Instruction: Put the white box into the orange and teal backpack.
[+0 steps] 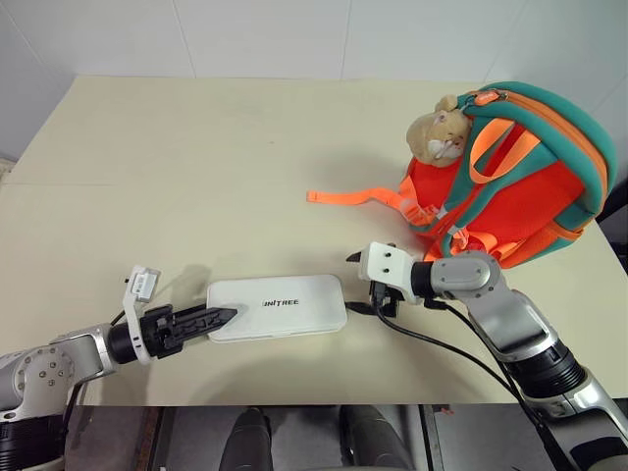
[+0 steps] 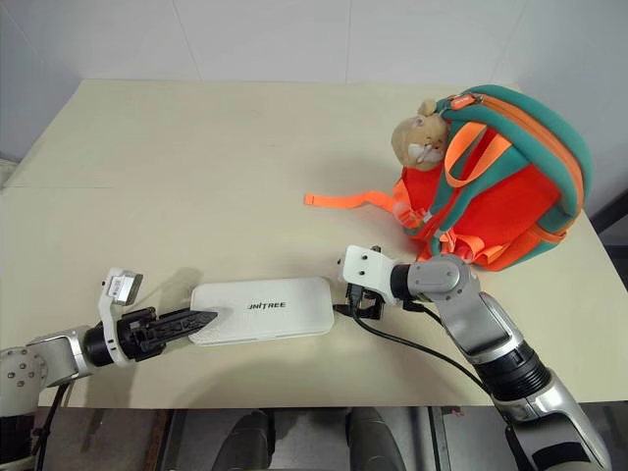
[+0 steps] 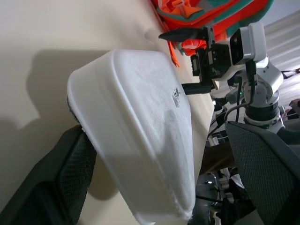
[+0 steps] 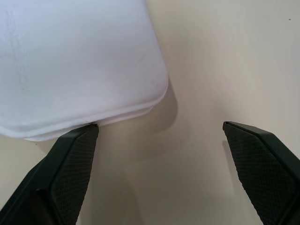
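Note:
The white box (image 1: 277,307) lies flat near the table's front edge, its "UNITREE" lettering facing up. My left gripper (image 1: 228,316) is at the box's left end, open, and in the left wrist view that end of the box (image 3: 136,136) sits between the spread fingers (image 3: 61,183). My right gripper (image 1: 355,283) hovers open just off the box's right end. In the right wrist view a box corner (image 4: 79,61) lies close to one finger (image 4: 70,164). The orange and teal backpack (image 1: 520,186) stands at the back right with a tan plush bear (image 1: 440,132) on it.
An orange strap (image 1: 353,196) trails from the backpack across the beige table (image 1: 196,177) toward the middle. A black cable (image 1: 442,343) hangs from my right wrist over the table's front edge.

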You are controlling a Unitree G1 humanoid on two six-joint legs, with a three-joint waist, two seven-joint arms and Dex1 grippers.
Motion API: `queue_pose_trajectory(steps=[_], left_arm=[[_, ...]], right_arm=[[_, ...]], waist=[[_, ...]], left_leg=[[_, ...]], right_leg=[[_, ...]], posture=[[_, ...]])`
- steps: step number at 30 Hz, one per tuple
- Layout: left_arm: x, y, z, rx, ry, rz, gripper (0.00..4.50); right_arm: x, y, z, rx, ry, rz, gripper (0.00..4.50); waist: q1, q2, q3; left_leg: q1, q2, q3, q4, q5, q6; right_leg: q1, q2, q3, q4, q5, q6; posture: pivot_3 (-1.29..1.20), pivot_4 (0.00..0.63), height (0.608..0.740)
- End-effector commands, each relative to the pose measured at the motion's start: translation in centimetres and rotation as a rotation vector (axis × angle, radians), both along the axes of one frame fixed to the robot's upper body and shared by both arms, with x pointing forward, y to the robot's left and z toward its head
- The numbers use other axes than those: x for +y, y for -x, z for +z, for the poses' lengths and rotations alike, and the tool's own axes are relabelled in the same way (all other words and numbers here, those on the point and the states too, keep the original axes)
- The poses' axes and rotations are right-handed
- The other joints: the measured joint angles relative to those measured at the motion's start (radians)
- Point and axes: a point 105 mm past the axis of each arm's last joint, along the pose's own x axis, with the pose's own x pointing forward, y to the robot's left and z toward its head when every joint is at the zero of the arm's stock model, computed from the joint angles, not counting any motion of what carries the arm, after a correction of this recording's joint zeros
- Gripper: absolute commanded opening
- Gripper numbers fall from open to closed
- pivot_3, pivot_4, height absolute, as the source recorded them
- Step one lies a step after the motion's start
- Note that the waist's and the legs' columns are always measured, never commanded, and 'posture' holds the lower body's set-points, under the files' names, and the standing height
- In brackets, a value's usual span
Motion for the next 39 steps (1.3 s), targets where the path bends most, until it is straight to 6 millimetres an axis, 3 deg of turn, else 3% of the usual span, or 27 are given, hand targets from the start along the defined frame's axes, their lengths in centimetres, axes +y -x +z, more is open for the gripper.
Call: queue_pose_trajectory(steps=[1,4,10,12,22,31,35,39], left_arm=[[0.0,0.1,0.9,-0.030,0.022,-0.037,4.31],[0.1,0.1,1.6,-0.052,0.033,-0.056,3.68],[0.2,0.0,1.8,-0.049,0.043,-0.062,1.72],[0.2,-0.1,1.7,-0.046,0.043,-0.062,1.26],[0.5,-1.5,3.0,-0.087,0.109,-0.008,1.25],[1.2,-2.4,5.3,-0.131,0.258,0.094,1.25],[1.0,-2.1,5.1,-0.123,0.297,0.114,1.25],[1.0,-2.3,5.0,-0.118,0.316,0.142,1.25]], right_arm=[[0.3,0.6,0.8,-0.027,-0.012,0.031,4.50],[0.2,0.7,0.7,-0.026,-0.013,0.027,4.50],[0.0,1.1,0.5,-0.024,-0.015,0.022,4.50],[-0.1,1.2,0.5,-0.024,-0.015,0.021,4.50],[-0.4,0.9,1.3,-0.038,-0.045,-0.004,4.50],[-2.4,0.7,3.2,-0.039,-0.147,-0.106,4.50],[-4.8,1.7,6.4,-0.043,-0.380,-0.214,4.50],[-8.1,2.9,7.7,-0.056,-0.503,-0.310,4.50]], waist=[[0.000,0.000,0.000],[0.001,0.000,0.000],[0.000,0.000,0.000],[0.000,0.000,0.000],[0.002,0.000,0.000],[0.001,0.000,0.000],[0.005,0.000,0.000],[0.015,0.000,0.000]], left_leg=[[0.000,0.000,0.000,0.000,0.000,0.000],[0.000,0.000,0.000,0.000,0.000,0.000],[0.000,0.000,0.000,0.000,0.000,0.000],[0.000,0.000,0.000,0.000,0.000,0.000],[0.000,0.000,0.000,0.000,0.000,0.000],[-0.001,0.000,-0.001,-0.001,0.000,0.000],[-0.001,0.000,-0.001,-0.001,0.000,0.000],[-0.001,0.000,-0.001,-0.001,0.000,0.000]], right_leg=[[0.000,0.000,0.000,0.000,0.000,0.000],[0.000,0.000,0.000,0.000,0.000,0.000],[0.000,0.000,0.000,0.000,0.000,0.000],[0.000,0.000,0.000,-0.001,0.000,0.000],[0.000,0.000,0.000,-0.001,0.000,0.000],[0.000,0.000,0.000,-0.002,0.000,0.001],[0.001,0.000,0.000,-0.003,0.000,0.001],[0.002,0.000,0.000,-0.004,0.000,0.001]], posture=[[0.00,0.150,0.740],[0.00,0.150,0.740],[0.00,0.150,0.740],[0.00,0.150,0.740],[0.00,0.150,0.740],[0.00,0.150,0.740],[0.00,0.150,0.740],[0.00,0.150,0.740]])
